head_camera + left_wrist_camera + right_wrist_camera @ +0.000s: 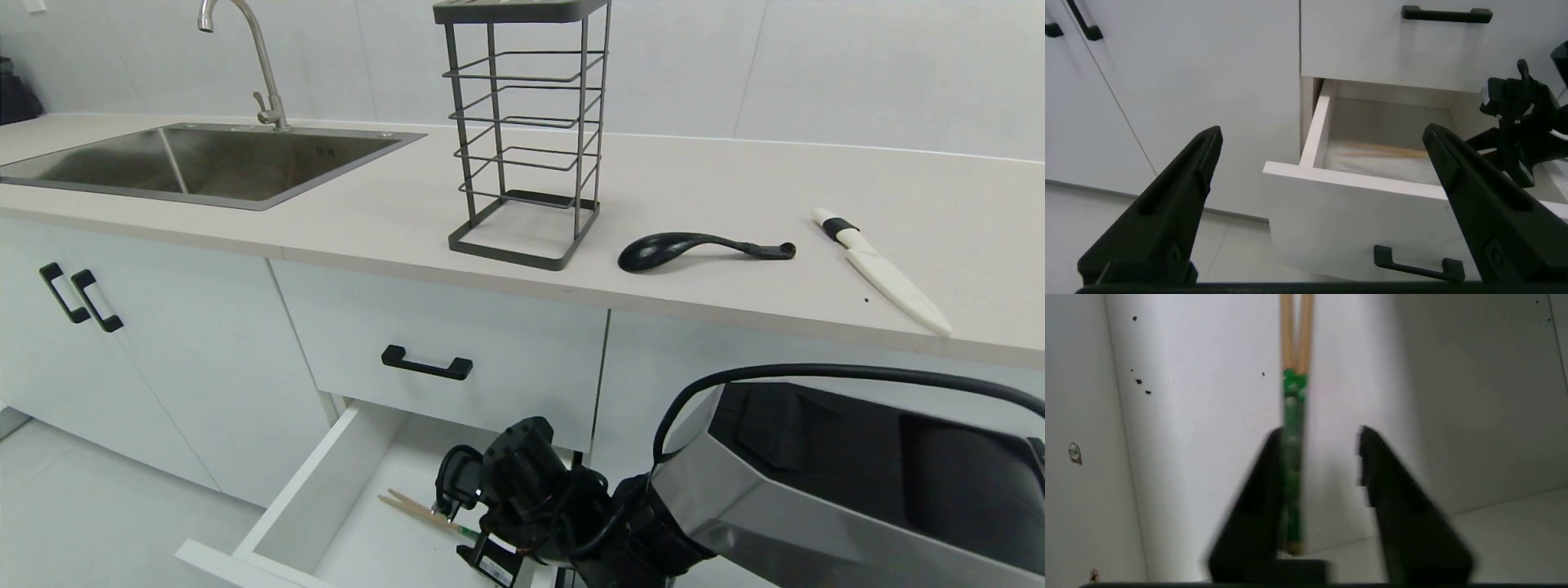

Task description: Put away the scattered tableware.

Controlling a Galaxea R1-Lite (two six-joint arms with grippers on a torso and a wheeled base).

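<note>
Wooden chopsticks [1293, 392] lie in the open drawer [314, 490] against one finger of the right gripper [1321, 445], whose jaws stand parted, gripping nothing: likely a release. The left gripper [1323, 135] hangs wide open, empty. A black spoon [661, 249] and a white knife [882, 273] lie on the countertop [735, 188].

White tiled wall [816, 65] behind a pale countertop [735, 180], white cabinets [163, 367] below, light floor [82, 523].

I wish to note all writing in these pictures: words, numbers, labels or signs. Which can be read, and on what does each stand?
stamped mark on the back wall of the sink: too small to read.
white sticker on the right end effector: print too small to read.
No other text is visible, so nothing can be quoted.
</note>
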